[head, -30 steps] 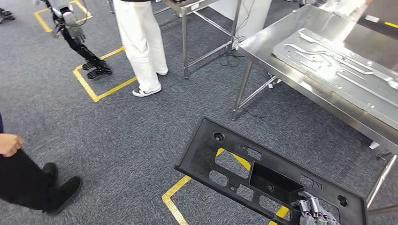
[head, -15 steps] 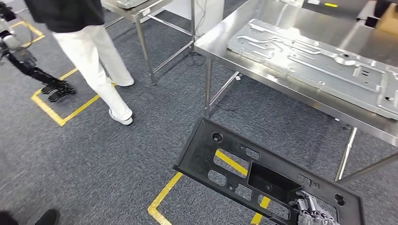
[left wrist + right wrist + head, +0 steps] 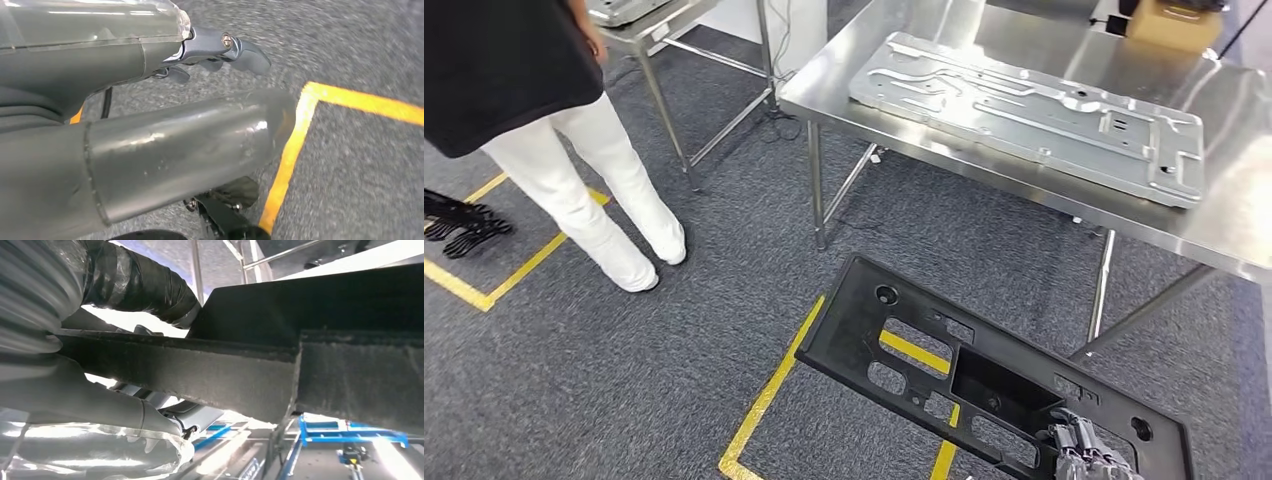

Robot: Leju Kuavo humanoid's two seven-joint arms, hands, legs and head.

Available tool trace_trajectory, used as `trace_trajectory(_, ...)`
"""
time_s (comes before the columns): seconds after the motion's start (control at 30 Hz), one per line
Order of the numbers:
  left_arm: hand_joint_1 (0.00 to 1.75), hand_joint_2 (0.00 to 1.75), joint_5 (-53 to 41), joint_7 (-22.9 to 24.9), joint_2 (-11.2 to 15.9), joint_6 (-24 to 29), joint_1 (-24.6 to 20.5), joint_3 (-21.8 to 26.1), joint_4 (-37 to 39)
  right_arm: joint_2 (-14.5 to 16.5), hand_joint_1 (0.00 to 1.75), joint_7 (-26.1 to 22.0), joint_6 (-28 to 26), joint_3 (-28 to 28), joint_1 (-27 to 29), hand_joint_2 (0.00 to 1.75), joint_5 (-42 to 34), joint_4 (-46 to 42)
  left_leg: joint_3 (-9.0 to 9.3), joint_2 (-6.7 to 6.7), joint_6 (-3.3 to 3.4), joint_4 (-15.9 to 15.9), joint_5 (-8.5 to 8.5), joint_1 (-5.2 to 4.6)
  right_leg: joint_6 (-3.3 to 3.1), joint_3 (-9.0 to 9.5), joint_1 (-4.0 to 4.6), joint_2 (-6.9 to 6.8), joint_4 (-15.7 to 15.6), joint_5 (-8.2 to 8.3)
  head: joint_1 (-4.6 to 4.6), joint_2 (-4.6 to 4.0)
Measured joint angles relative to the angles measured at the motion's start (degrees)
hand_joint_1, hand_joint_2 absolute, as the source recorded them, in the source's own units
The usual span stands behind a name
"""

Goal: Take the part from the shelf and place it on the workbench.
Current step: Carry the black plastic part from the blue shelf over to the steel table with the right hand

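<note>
One black part (image 3: 984,385), a long flat panel with cut-outs, is seen in the head view held tilted above the grey carpet (image 3: 624,380) and its yellow floor tape (image 3: 764,405). Its near end is gripped by the right hand (image 3: 1086,455), whose fingers are curled over the panel's edge at the bottom of the picture. Ahead of it, the steel workbench (image 3: 1234,215) is seen with a long silver stamped plate (image 3: 1034,110) lying on it and a brown box (image 3: 1172,22) at its far edge; the part is well apart from the bench top and below it. To the left a person in white trousers (image 3: 584,190) is seen standing beside a second steel table (image 3: 639,30).

In the left wrist view the left hand (image 3: 215,50) is seen hanging over the carpet and a corner of yellow tape, its fingers loosely curled with nothing in them.

In the right wrist view the underside of the part is seen close up, with the right hand clamped on its thick edge, the thumb (image 3: 100,405) on one face and dark fingers (image 3: 135,285) on the other.
</note>
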Motion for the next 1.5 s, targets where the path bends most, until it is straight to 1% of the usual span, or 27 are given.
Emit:
trace_trajectory(0.07,0.00,0.00,-0.1,0.0,-0.1,0.0,-0.2,0.0,0.0,-0.1,1.75,-0.8,0.4,-0.1,0.0,1.75,0.0,0.0,0.38,0.53,-0.61,-0.1,-0.35,-0.13,-0.48,2.76,0.30,-0.58,-5.3,1.49,-0.01,0.00)
trace_trajectory(0.17,0.00,0.00,-0.4,0.1,-0.1,-0.3,-0.8,0.1,0.0,-0.2,1.75,-4.6,0.4,-1.2,0.1,1.75,0.0,0.1,0.91,0.97,-1.64,-0.5,-0.50,-0.22,-1.38,3.14,0.65,-0.16,-6.2,1.32,-0.03,0.00)
trace_trajectory(0.23,0.00,0.00,-0.7,0.2,0.0,-0.6,-0.9,0.3,0.0,-0.2,1.75,-5.9,0.3,-1.5,-0.1,1.75,0.0,0.3,0.49,-0.33,-2.17,1.1,-1.57,-0.06,-2.19,3.54,0.43,0.15,-6.8,1.27,-0.05,0.00)
trace_trajectory(0.27,0.00,0.00,-0.8,0.2,0.0,-0.7,-0.8,0.3,0.0,-0.1,1.75,-5.9,0.3,-1.6,-0.3,1.75,0.0,0.4,-0.69,-1.37,-2.31,3.5,-2.86,0.02,-2.61,3.81,0.31,0.25,-7.1,1.22,-0.07,0.00)
trace_trajectory(0.33,0.00,0.00,-1.1,0.3,0.0,-0.8,-0.5,0.4,0.0,-0.1,1.75,-5.6,0.4,-1.6,-0.8,1.75,0.0,0.7,-4.77,-3.11,-2.42,11.2,-6.17,0.09,-3.28,4.16,0.45,0.52,-7.1,0.85,-0.09,0.00)
trace_trajectory(0.37,0.00,0.00,-1.1,0.3,0.0,-0.8,-0.3,0.5,0.0,-0.1,1.75,-5.5,0.4,-1.6,-0.9,1.75,0.0,0.9,-6.76,-3.38,-2.43,14.6,-7.04,0.08,-3.44,4.41,0.60,0.77,-7.1,0.62,-0.08,0.00)
trace_trajectory(0.4,0.00,0.00,-1.2,0.3,0.0,-0.8,-0.1,0.5,0.0,-0.1,1.75,-5.4,0.4,-1.6,-1.0,1.75,0.0,1.1,-7.98,-3.49,-2.38,16.2,-6.77,0.06,-3.52,4.77,0.75,1.06,-7.1,0.33,-0.08,0.00)
trace_trajectory(0.43,0.00,0.00,-1.2,0.3,0.0,-0.8,0.1,0.5,0.0,-0.1,1.75,-5.3,0.5,-1.5,-1.0,1.75,0.0,1.3,-8.12,-3.51,-2.24,15.5,-5.31,0.03,-3.51,5.25,0.87,1.36,-7.0,0.01,-0.09,0.00)
trace_trajectory(0.5,0.00,0.00,-1.2,0.3,0.1,-0.8,0.2,0.5,0.0,-0.1,1.75,-5.2,0.5,-1.5,-1.0,1.75,0.0,1.4,-5.74,-3.67,-1.59,8.8,-0.46,-0.15,-3.31,6.42,0.99,1.80,-7.0,-0.83,-0.09,0.00)
trace_trajectory(0.53,0.00,0.00,-1.2,0.3,0.2,-0.8,0.2,0.6,0.0,-0.1,1.75,-5.1,0.5,-1.5,-1.0,1.75,0.0,1.5,-4.28,-3.83,-1.20,5.3,1.06,-0.33,-3.10,6.86,1.10,1.93,-6.9,-1.28,-0.09,0.00)
trace_trajectory(0.6,0.00,0.00,-1.2,0.4,0.3,-0.8,0.1,0.7,0.0,-0.1,1.75,-5.0,0.5,-1.5,-1.1,1.75,0.0,1.6,-2.59,-4.00,-0.50,1.5,1.59,-0.73,-2.47,7.37,1.12,2.15,-7.0,-1.82,-0.10,0.00)
trace_trajectory(0.7,0.00,0.00,-1.3,0.5,0.3,-0.8,0.1,0.8,0.0,-0.1,1.75,-4.6,0.8,-1.5,-1.2,1.75,0.0,1.7,-1.34,-4.03,0.31,0.0,1.02,-0.68,-1.45,7.75,1.05,2.18,-6.3,-1.55,-0.10,0.00)
trace_trajectory(0.77,0.00,0.00,-1.5,0.6,0.3,-0.8,0.1,0.9,0.0,-0.2,1.75,-4.1,1.1,-1.4,-1.3,1.75,0.0,1.7,0.07,-4.01,0.83,-0.8,0.86,-0.41,-0.92,6.19,0.94,1.83,-3.1,-2.30,-0.07,0.00)
trace_trajectory(0.87,0.00,0.00,-1.8,0.9,0.3,-0.7,0.1,0.9,0.0,-0.5,1.75,-3.3,1.5,-1.3,-1.5,1.75,0.0,1.8,1.43,-3.85,1.09,-1.1,-0.14,-0.34,0.02,-0.88,0.41,1.51,6.4,-5.81,-0.05,0.00)
trace_trajectory(0.9,0.00,0.00,-2.0,0.9,0.3,-0.7,0.2,0.9,0.0,-0.7,1.75,-3.2,1.6,-1.3,-1.5,1.75,0.0,1.8,2.02,-3.86,1.03,-1.1,-0.70,-0.30,0.26,-2.93,0.20,1.43,8.2,-6.75,-0.04,0.00)
trace_trajectory(0.93,0.00,0.00,-2.1,1.0,0.3,-0.8,0.2,0.9,0.0,-0.9,1.75,-3.0,1.7,-1.2,-1.5,1.75,0.0,1.8,2.75,-3.88,0.94,-1.1,-1.31,-0.25,0.40,-4.11,0.00,1.34,8.2,-6.84,-0.04,0.00)
trace_trajectory(0.97,0.00,0.00,-2.2,1.0,0.3,-0.8,0.3,0.9,0.0,-1.2,1.75,-2.9,1.9,-1.2,-1.6,1.75,0.0,1.9,3.61,-3.89,0.81,-1.1,-2.01,-0.19,0.46,-4.39,-0.16,1.20,6.3,-5.71,-0.04,0.00)
trace_trajectory(1.03,0.00,0.00,-2.4,1.1,0.3,-0.8,0.4,1.0,0.0,-1.8,1.75,-2.5,2.3,-1.1,-1.7,1.75,0.0,1.9,5.36,-3.85,0.42,-1.0,-3.55,-0.11,0.24,-3.60,-0.26,0.72,0.1,0.12,-0.04,0.00)
trace_trajectory(1.1,0.00,0.00,-2.6,1.1,0.3,-0.8,0.4,1.0,0.0,-2.4,1.75,-2.1,2.7,-0.9,-2.0,1.75,0.0,2.1,6.61,-3.75,-0.36,-1.3,-4.97,-0.14,-0.45,-2.78,0.13,0.47,-3.5,4.30,-0.04,0.00)
trace_trajectory(1.13,0.00,0.00,-2.8,1.1,0.3,-0.8,0.3,1.0,0.0,-2.8,1.75,-1.7,2.9,-0.8,-2.2,1.75,0.0,2.2,7.27,-3.69,-0.83,-1.3,-5.25,-0.15,-0.97,-2.48,0.32,0.54,-3.9,4.64,-0.04,0.00)
trace_trajectory(1.2,0.00,0.00,-2.9,1.1,0.3,-0.8,-0.1,1.0,0.0,-3.4,1.75,-1.0,3.3,-0.7,-2.7,1.75,0.0,2.2,7.58,-3.61,-1.62,-0.2,-4.70,0.01,-2.05,-1.24,0.47,0.91,-4.4,3.76,-0.05,0.00)
trace_trajectory(1.23,0.00,0.00,-3.0,1.1,0.3,-0.8,-0.3,1.0,0.0,-3.7,1.75,-0.6,3.5,-0.6,-2.9,1.75,0.0,2.2,6.78,-3.62,-1.82,2.1,-3.95,0.10,-2.59,-0.37,0.40,0.99,-4.8,3.36,-0.05,0.00)
trace_trajectory(1.3,0.00,0.00,-3.1,1.2,0.3,-0.8,-0.5,1.0,0.0,-4.2,1.75,0.4,3.9,-0.2,-3.6,1.75,0.0,2.3,2.69,-3.71,-1.93,8.8,-3.84,0.21,-3.38,1.42,0.33,1.11,-5.6,2.62,-0.10,0.00)
trace_trajectory(1.37,0.00,0.00,-3.1,1.3,0.3,-0.9,-0.3,1.1,0.0,-4.9,1.75,2.3,4.6,0.5,-4.2,1.75,0.0,2.6,-2.46,-3.75,-1.93,14.6,-7.22,0.14,-3.75,2.88,0.40,1.36,-5.9,1.55,-0.11,0.00)
trace_trajectory(1.43,0.00,0.00,-3.2,1.4,0.4,-0.9,0.0,1.1,0.0,-6.0,1.75,4.7,5.2,1.4,-4.4,1.75,0.0,3.0,-5.89,-3.75,-1.86,15.7,-10.46,0.06,-3.77,4.55,0.52,1.75,-6.0,0.20,-0.11,0.00)
trace_trajectory(1.47,0.00,0.00,-3.2,1.4,0.4,-0.9,0.1,1.2,0.0,-6.6,1.75,5.6,5.5,1.8,-4.4,1.75,0.0,3.2,-6.58,-3.75,-1.73,14.1,-10.12,-0.01,-3.71,5.48,0.59,1.88,-6.0,-0.52,-0.12,0.00)
trace_trajectory(1.5,0.00,0.00,-3.3,1.4,0.5,-0.9,0.2,1.3,0.0,-7.2,1.75,6.2,5.6,2.1,-4.5,1.75,0.0,3.4,-6.75,-3.76,-1.47,11.5,-8.01,-0.14,-3.63,6.42,0.67,1.94,-6.0,-1.26,-0.11,0.00)
